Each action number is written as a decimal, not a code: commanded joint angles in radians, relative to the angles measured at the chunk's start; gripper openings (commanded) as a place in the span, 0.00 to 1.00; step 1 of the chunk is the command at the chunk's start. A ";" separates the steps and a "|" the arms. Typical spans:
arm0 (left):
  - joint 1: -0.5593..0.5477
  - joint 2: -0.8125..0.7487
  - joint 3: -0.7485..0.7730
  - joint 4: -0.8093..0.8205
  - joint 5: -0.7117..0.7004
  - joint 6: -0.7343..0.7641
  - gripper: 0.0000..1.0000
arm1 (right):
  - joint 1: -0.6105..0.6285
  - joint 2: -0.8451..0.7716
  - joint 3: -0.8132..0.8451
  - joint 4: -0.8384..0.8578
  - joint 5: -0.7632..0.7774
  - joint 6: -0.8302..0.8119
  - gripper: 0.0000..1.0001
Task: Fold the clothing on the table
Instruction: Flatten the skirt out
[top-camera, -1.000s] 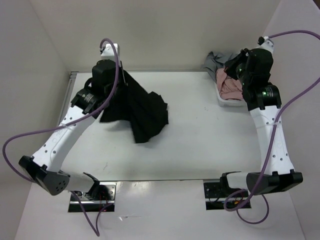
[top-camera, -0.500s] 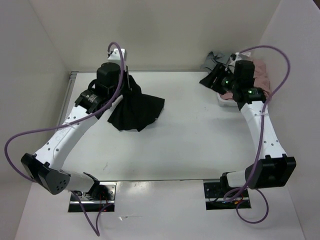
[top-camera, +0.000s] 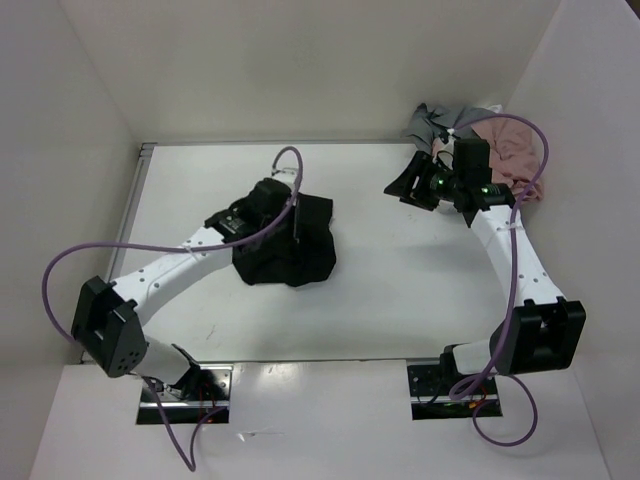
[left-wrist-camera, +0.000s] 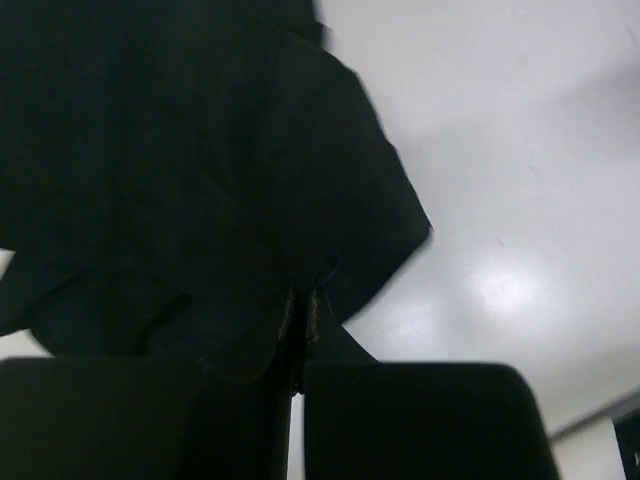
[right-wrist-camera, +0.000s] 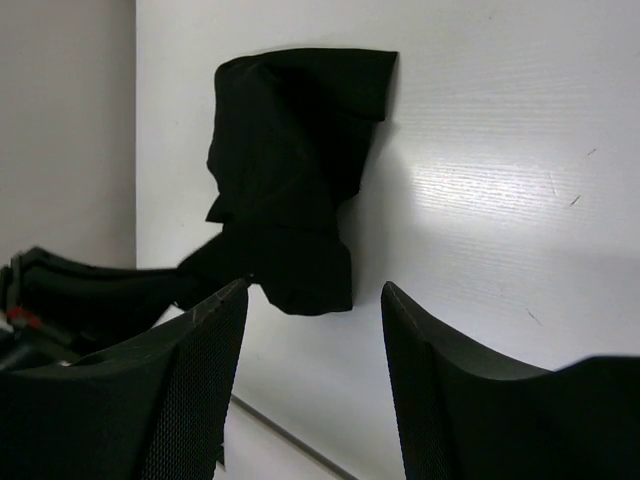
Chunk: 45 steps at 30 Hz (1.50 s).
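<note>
The clothing (top-camera: 285, 260) lies as a dark, bunched heap on the left half of the tabletop (top-camera: 400, 280), a little toward the far side, and it is not spread flat. One edge stands up beside the left arm. The left hand (left-wrist-camera: 302, 305) is raised over this heap with its jaws clenched. In the left wrist view the black fabric gathers right at the fingertips, so we judge that it pinches a fold of the clothing. The right hand (right-wrist-camera: 315, 290) is released and carries nothing. It hangs over the right part of the tabletop, well apart from the clothing, with its jaws turned toward the heap. Behind it, at the far right corner, we see a pink garment (top-camera: 510, 150) and a grey garment (top-camera: 428, 122). In our view, the main danger is that only one point of the cloth is gripped. If the left hand pulls, the whole heap may slide with it instead of opening, because nothing holds the other side. The pinch may also be thin, so the fold could slip out. The pleats are soft, and they may collapse into new wrinkles. Finally, the right arm works close to the other garments and could catch one of them.
</note>
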 joint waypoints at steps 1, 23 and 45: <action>0.119 0.003 0.124 -0.008 -0.053 -0.015 0.00 | 0.003 0.000 0.023 0.018 -0.005 -0.021 0.62; -0.259 0.094 -0.261 0.180 0.117 -0.288 0.32 | 0.003 0.068 0.023 0.000 0.006 -0.021 0.63; 0.188 0.013 -0.028 -0.001 0.003 -0.180 0.99 | 0.540 0.172 -0.341 0.164 0.049 0.323 0.60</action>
